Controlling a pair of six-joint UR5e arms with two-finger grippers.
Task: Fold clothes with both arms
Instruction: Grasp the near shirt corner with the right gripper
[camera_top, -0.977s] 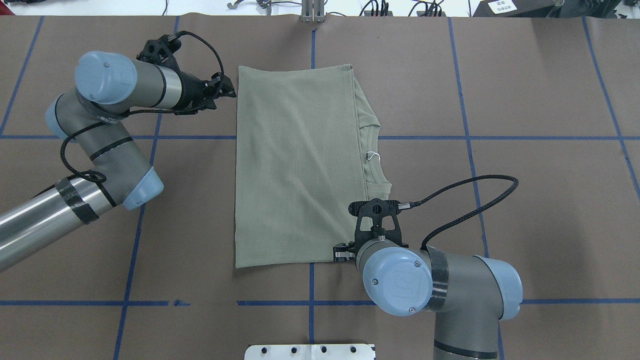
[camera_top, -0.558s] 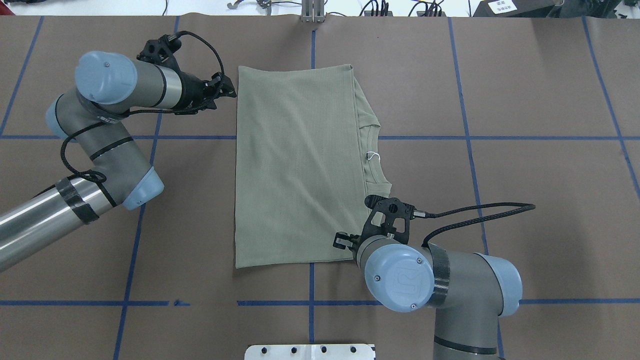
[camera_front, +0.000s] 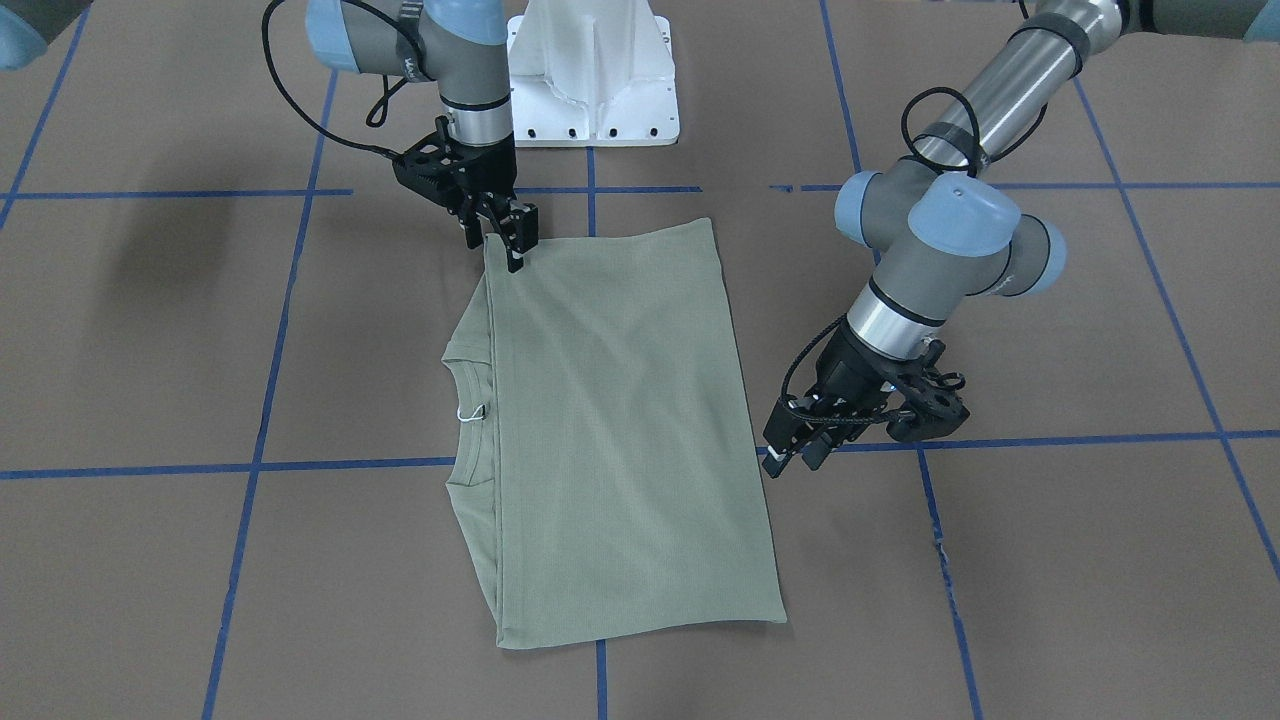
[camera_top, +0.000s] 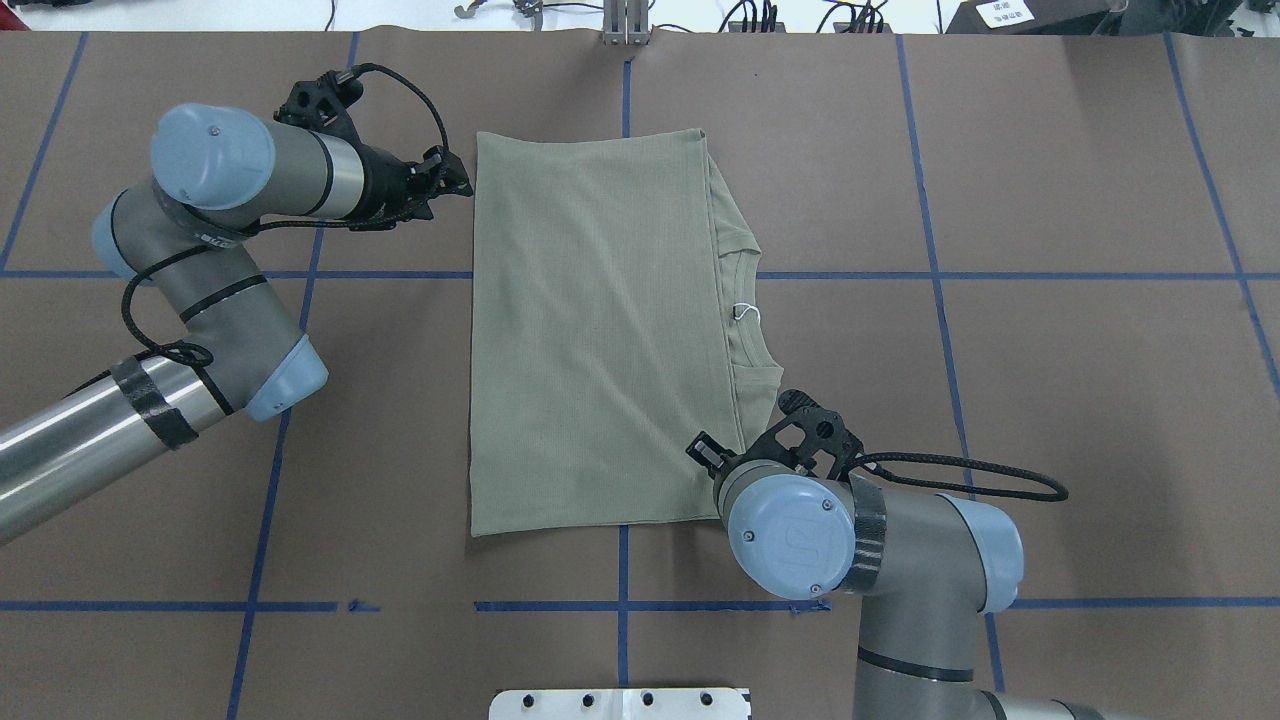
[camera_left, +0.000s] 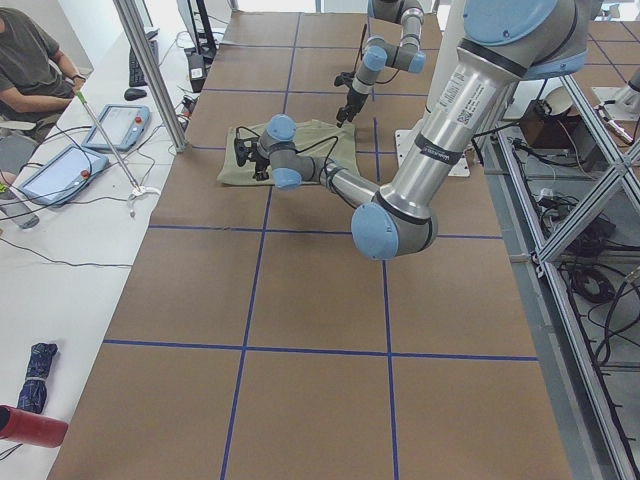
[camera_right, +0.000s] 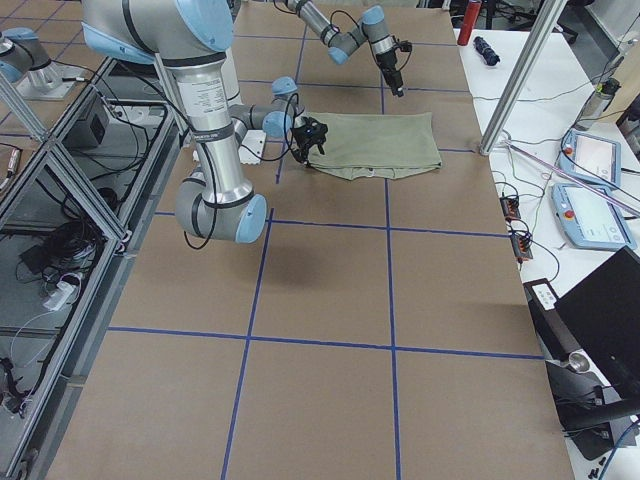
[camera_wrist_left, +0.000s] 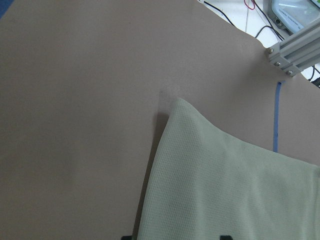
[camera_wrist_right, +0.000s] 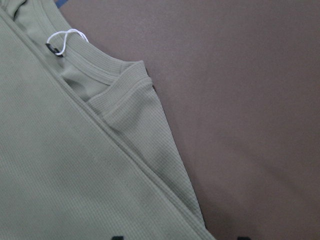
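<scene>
The sage-green shirt (camera_top: 600, 330) lies folded into a flat rectangle at the table's middle, with its ribbed collar (camera_top: 745, 300) and white tag string (camera_top: 743, 314) showing along its right edge. My left gripper (camera_top: 462, 185) is open and empty, just outside the shirt's far left corner; it also shows in the front-facing view (camera_front: 790, 458). My right gripper (camera_top: 703, 452) is open over the near right corner, beside the collar's shoulder; it also shows in the front-facing view (camera_front: 512, 245). Both wrist views show shirt cloth (camera_wrist_left: 225, 185) (camera_wrist_right: 60, 175) between spread fingertips at the bottom edge.
The white pedestal base (camera_front: 590, 80) stands at the robot's side of the table. Blue tape lines cross the brown table cover (camera_top: 1050, 200). A metal post (camera_top: 625, 25) stands at the far edge. A seated person (camera_left: 30, 70) and tablets are beyond the far edge.
My right wrist has turned and its gripper has moved from the shirt's near edge up toward the collar side of the near right corner. The left arm and shirt have not moved.
</scene>
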